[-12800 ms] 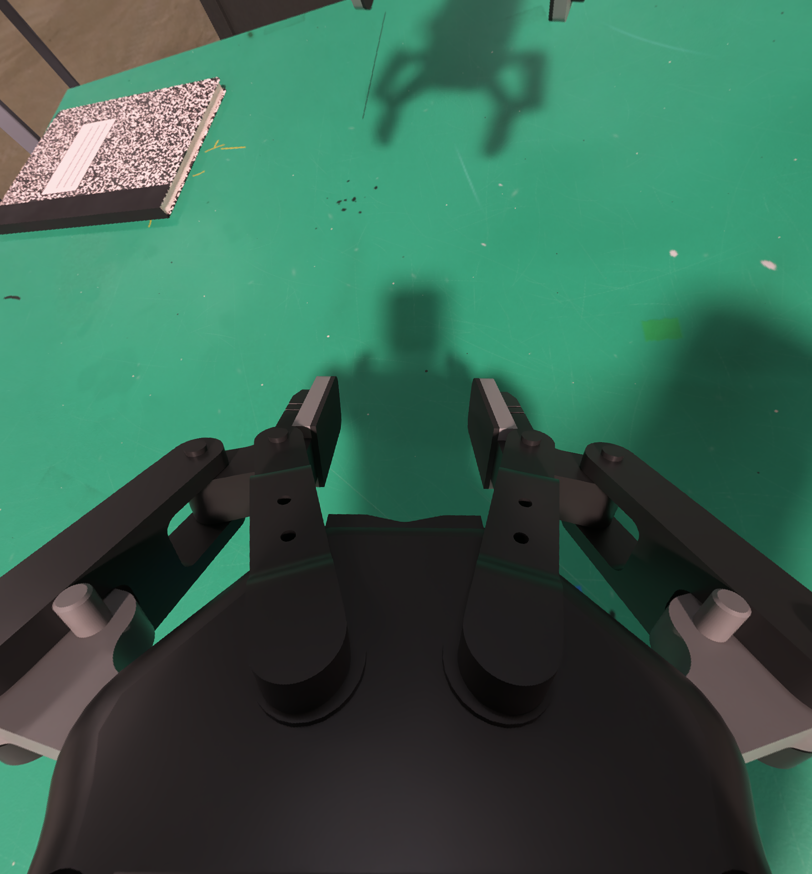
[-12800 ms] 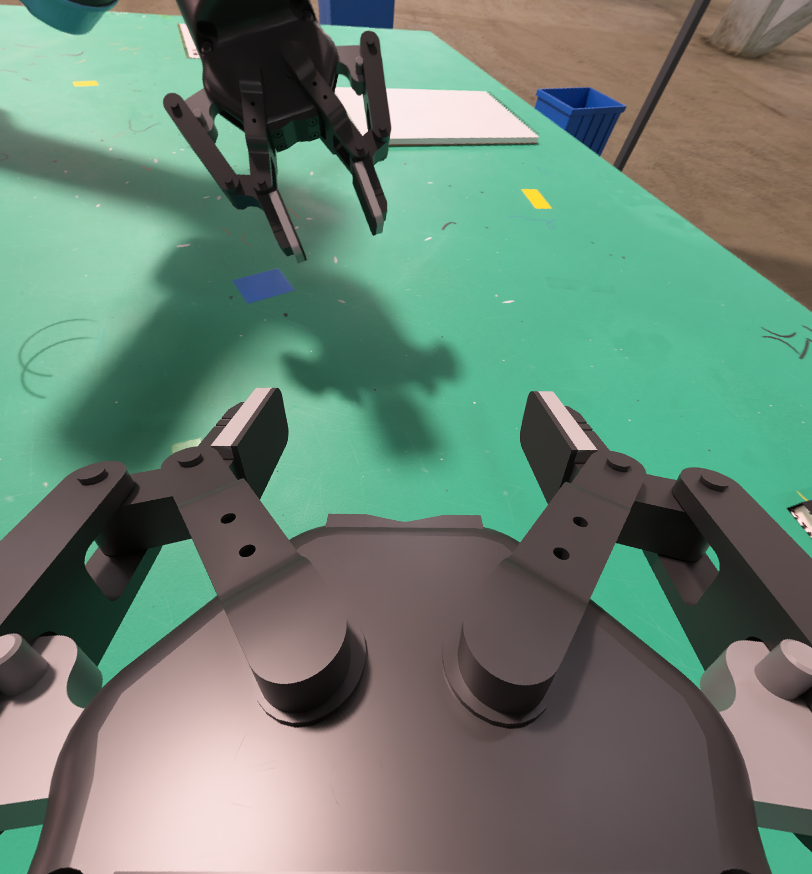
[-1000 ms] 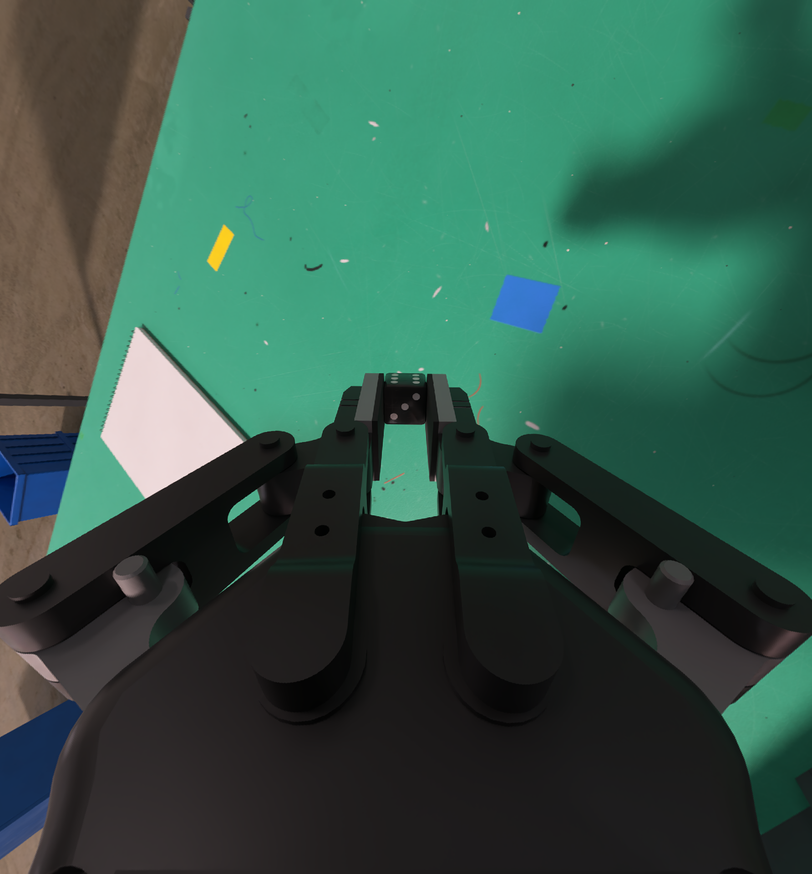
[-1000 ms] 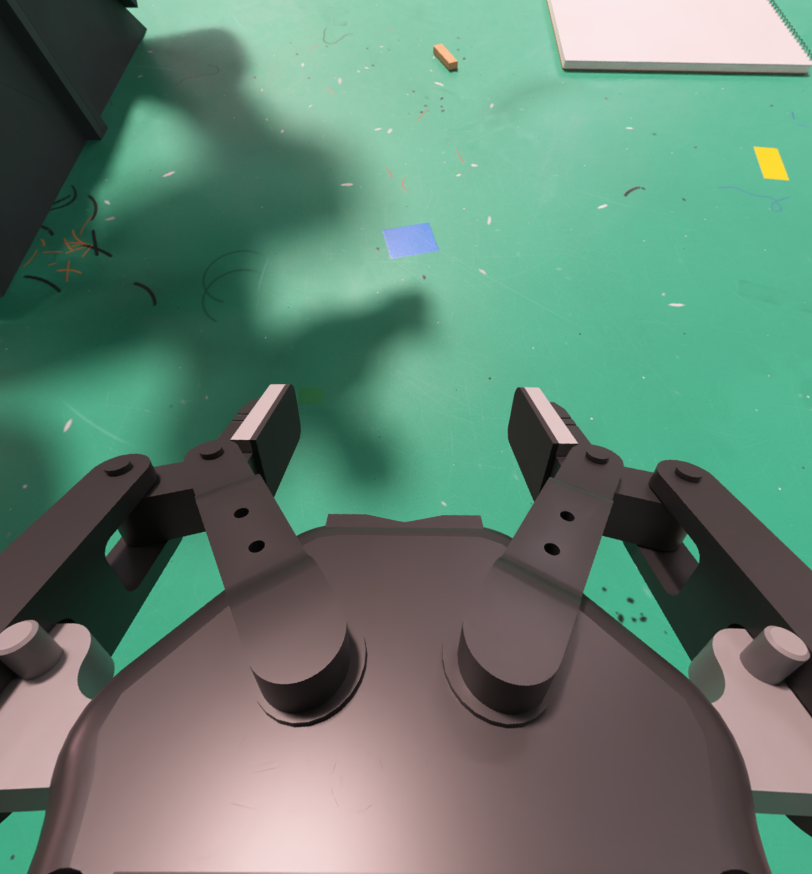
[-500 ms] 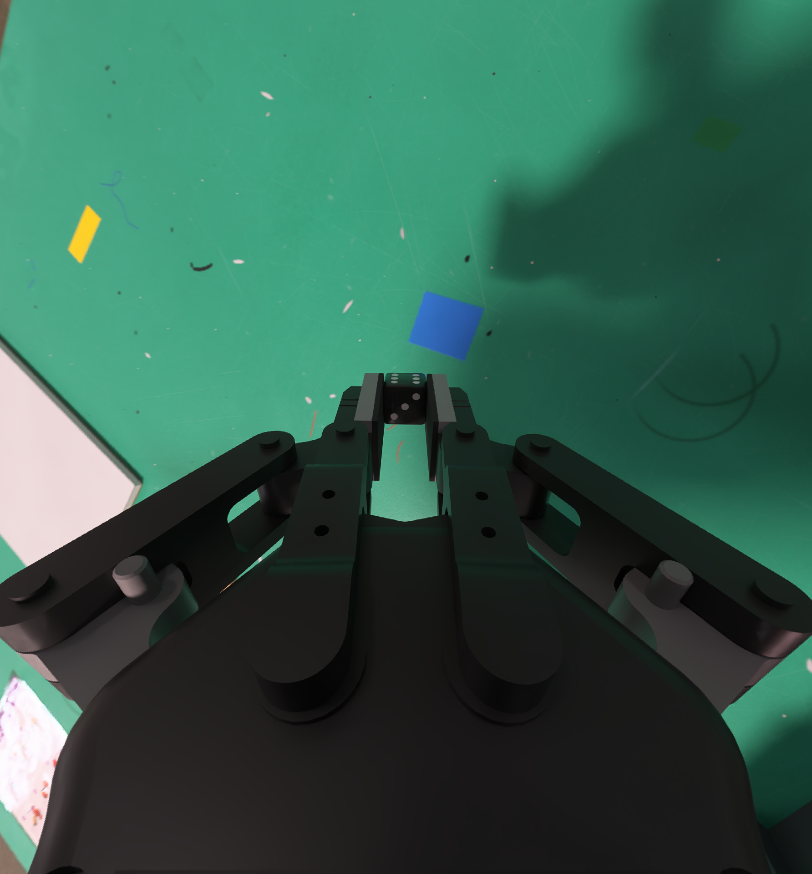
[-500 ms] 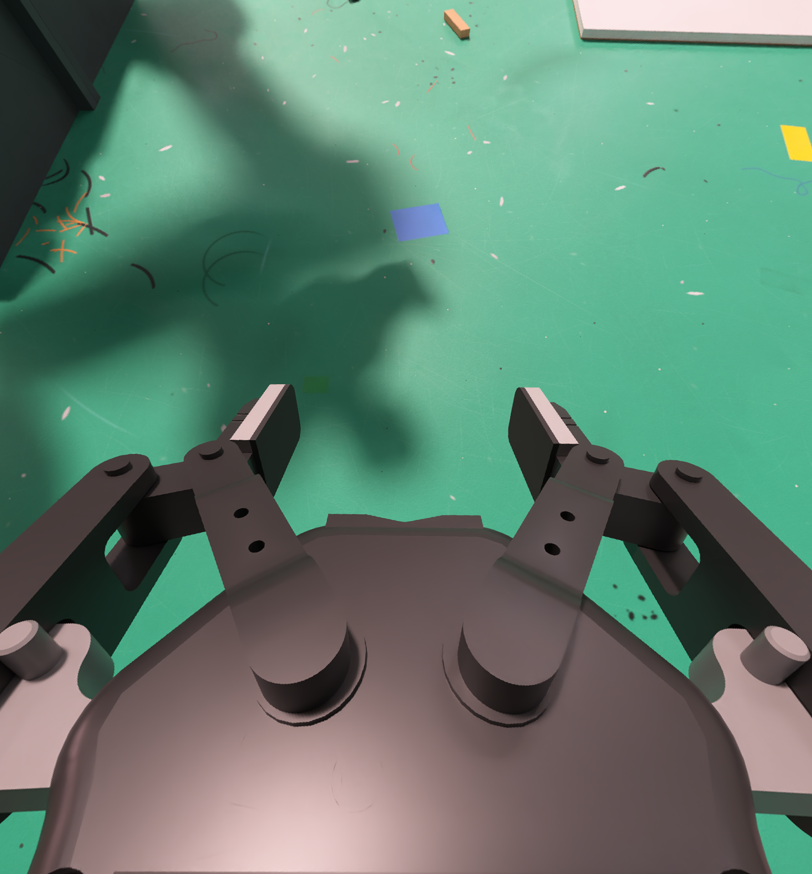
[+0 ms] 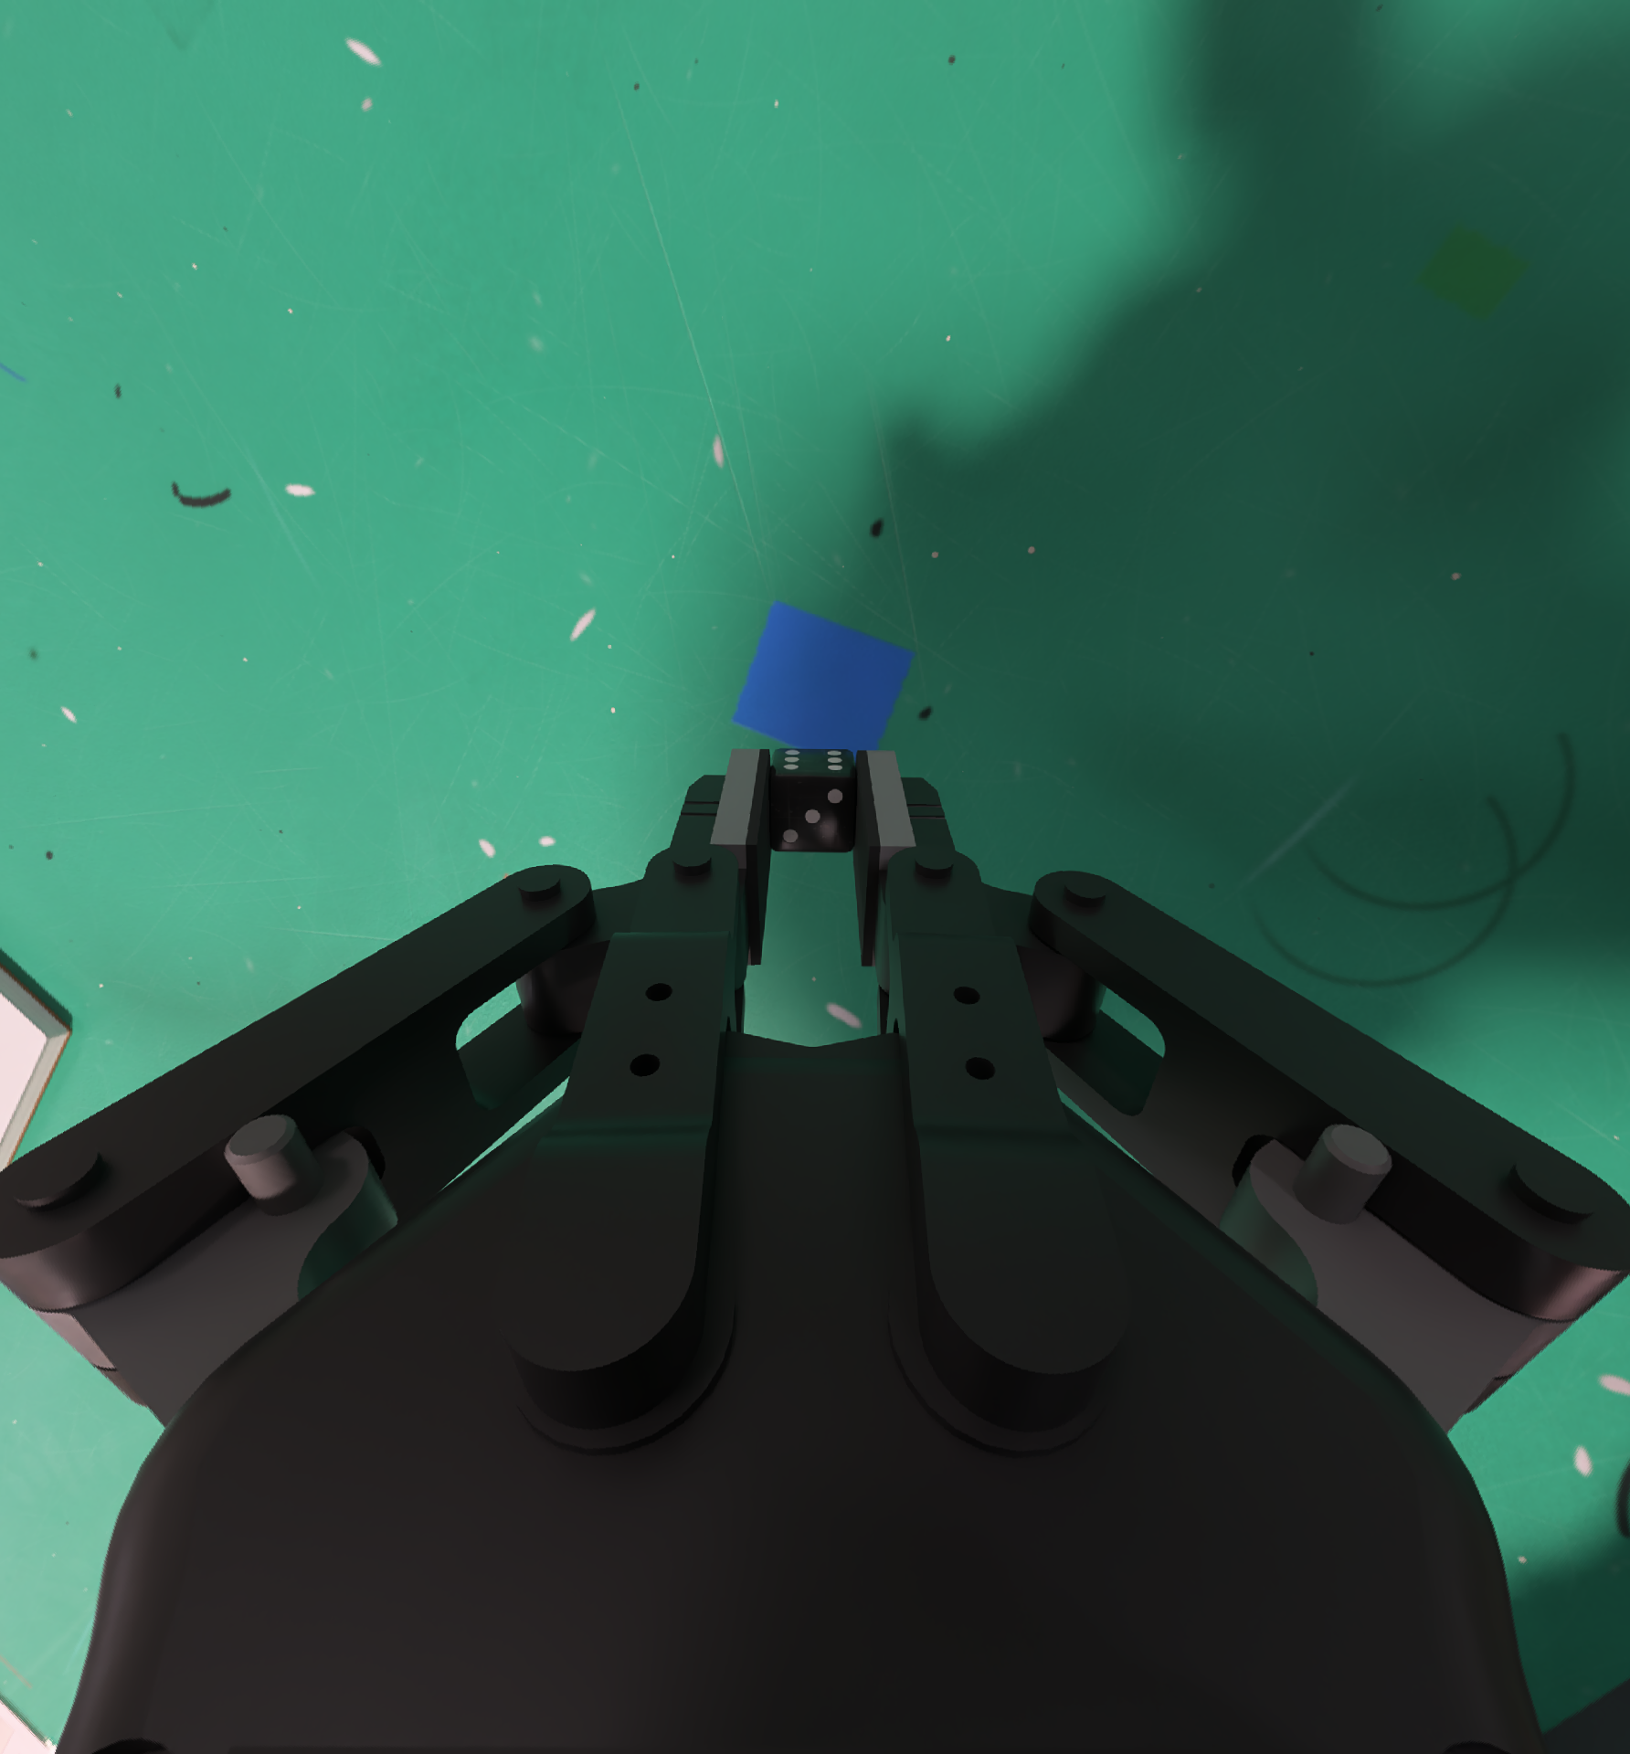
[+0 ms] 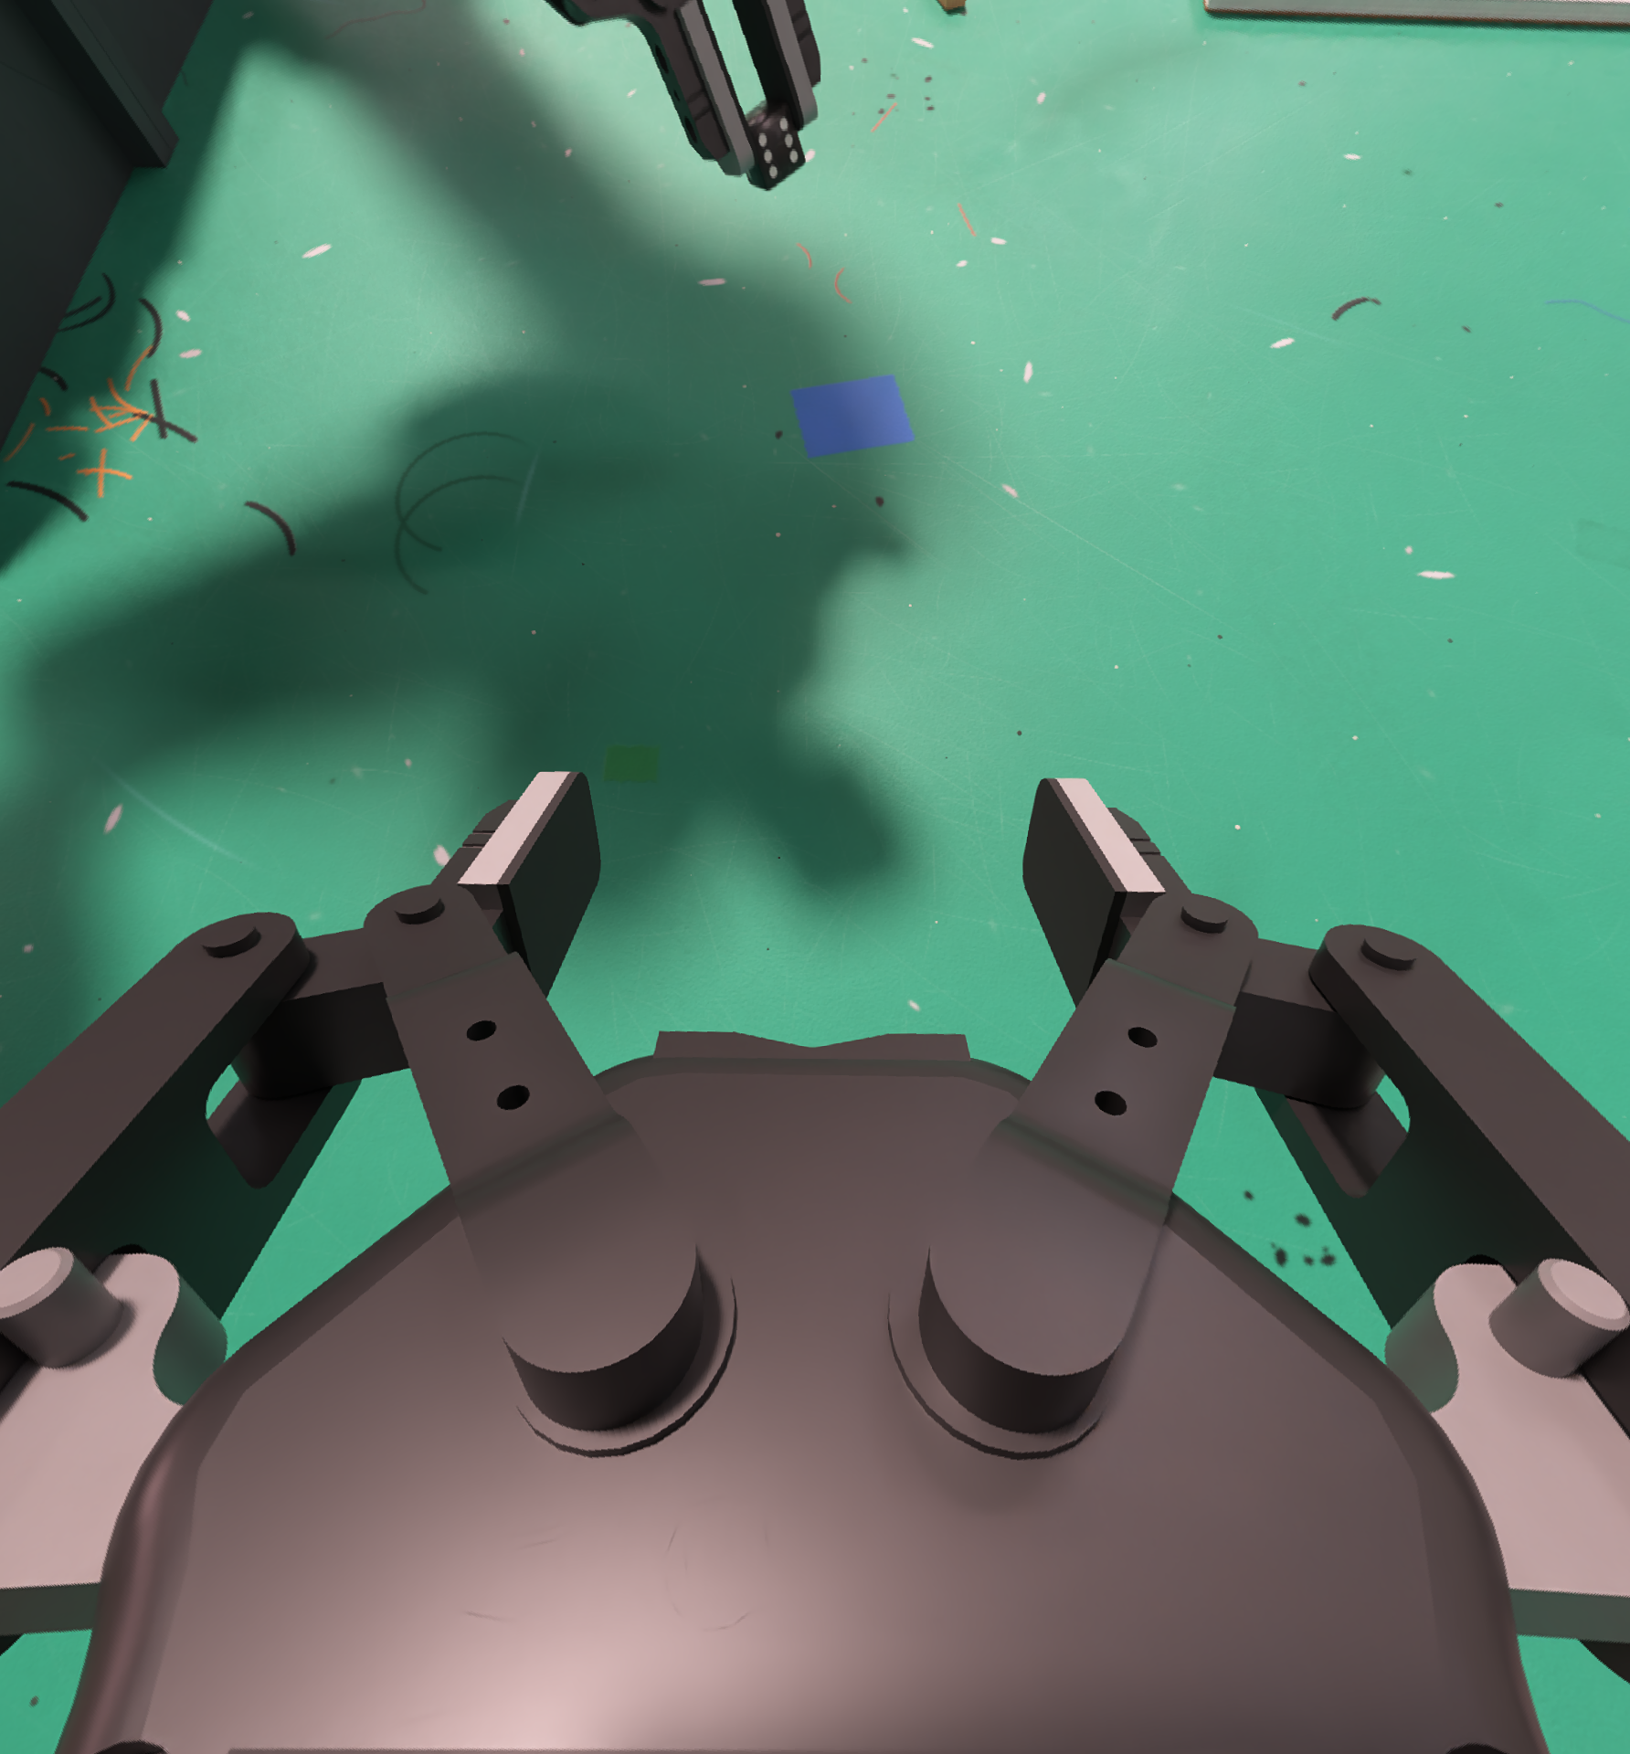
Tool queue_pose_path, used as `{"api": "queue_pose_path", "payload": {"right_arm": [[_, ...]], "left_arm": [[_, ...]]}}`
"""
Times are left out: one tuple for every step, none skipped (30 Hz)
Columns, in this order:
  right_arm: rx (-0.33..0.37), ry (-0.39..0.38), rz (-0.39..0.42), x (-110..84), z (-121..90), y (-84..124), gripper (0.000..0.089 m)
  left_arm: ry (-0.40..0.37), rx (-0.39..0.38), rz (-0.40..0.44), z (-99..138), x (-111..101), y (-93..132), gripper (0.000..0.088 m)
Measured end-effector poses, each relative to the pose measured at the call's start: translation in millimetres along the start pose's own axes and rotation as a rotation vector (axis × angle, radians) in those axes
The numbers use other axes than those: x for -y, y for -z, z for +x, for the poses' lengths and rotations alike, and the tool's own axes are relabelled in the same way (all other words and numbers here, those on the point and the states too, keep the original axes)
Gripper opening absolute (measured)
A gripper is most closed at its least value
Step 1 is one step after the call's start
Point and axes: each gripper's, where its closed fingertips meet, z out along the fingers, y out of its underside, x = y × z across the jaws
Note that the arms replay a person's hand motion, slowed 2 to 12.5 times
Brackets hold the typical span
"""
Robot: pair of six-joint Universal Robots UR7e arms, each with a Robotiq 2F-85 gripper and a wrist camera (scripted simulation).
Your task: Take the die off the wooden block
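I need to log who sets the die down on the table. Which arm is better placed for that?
Left. The left gripper is already shut on the die, held above the green table. The right gripper hangs open and empty, well apart from the die.

The left gripper (image 7: 812,802) carried the die (image 7: 812,800) toward the blue square (image 7: 823,676).
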Motion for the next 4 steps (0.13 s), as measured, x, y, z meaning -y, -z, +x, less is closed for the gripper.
{"api": "queue_pose_path", "payload": {"right_arm": [[0.001,0.001,-0.002,-0.1,0.2,-0.8,0.0781],[0.002,0.002,-0.004,-0.1,0.4,-1.7,0.0781],[0.003,0.002,-0.006,-0.2,0.6,-2.6,0.0782],[0.004,0.002,-0.007,-0.3,0.8,-3.4,0.0782]], "left_arm": [[0.002,0.001,-0.006,-0.2,-0.5,-3.2,0.0159],[0.003,0.001,-0.013,-0.4,-1.1,-6.5,0.0159],[0.004,0.0,-0.02,-0.3,-1.7,-9.7,0.0159],[0.005,-0.002,-0.027,-0.2,-2.4,-12.8,0.0159]]}}
